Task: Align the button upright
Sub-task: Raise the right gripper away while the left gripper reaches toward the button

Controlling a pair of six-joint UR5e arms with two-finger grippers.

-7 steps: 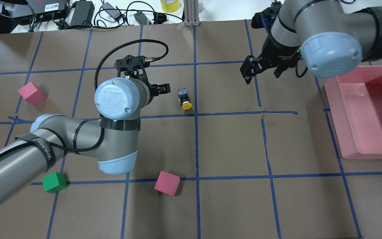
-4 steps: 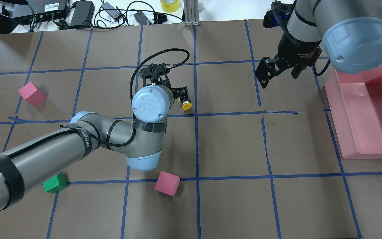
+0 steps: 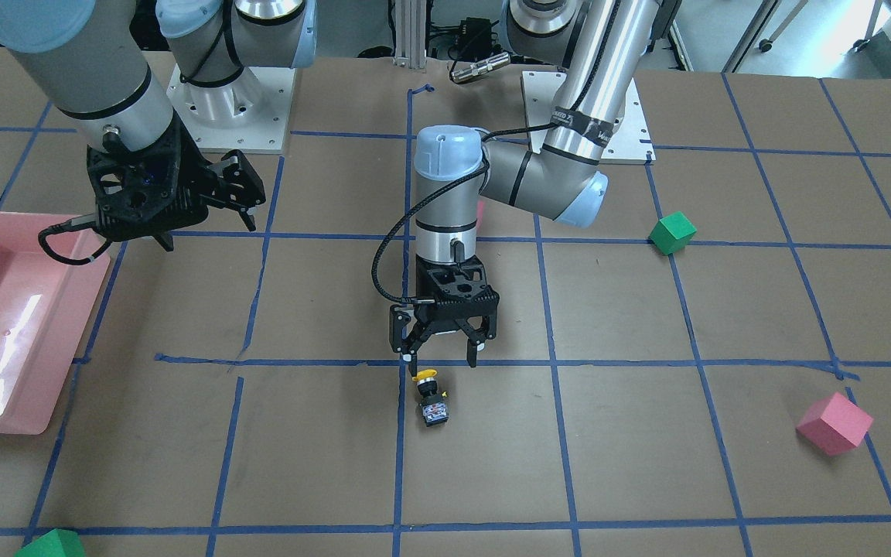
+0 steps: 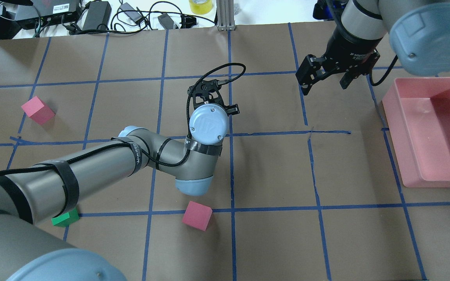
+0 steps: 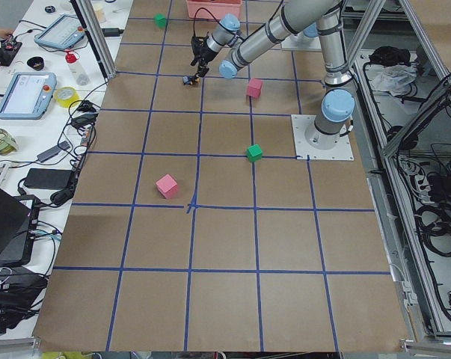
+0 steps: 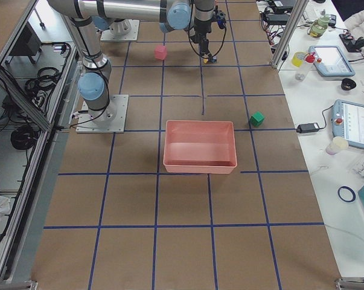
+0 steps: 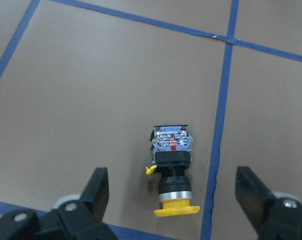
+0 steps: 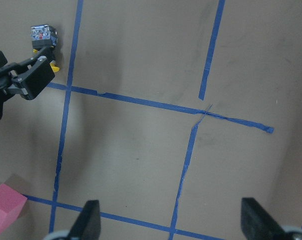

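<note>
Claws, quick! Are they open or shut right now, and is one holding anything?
Left claw: open, holding nothing; the button lies on its side under it.
Right claw: open, holding nothing.

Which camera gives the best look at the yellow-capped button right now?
The left wrist-mounted view: the button lies on its side, close up and unobstructed. The front-facing view shows it small, below the left pincer. Overhead, the left wrist hides it. The right wrist view catches it in a corner, and the side views show a speck.
</note>
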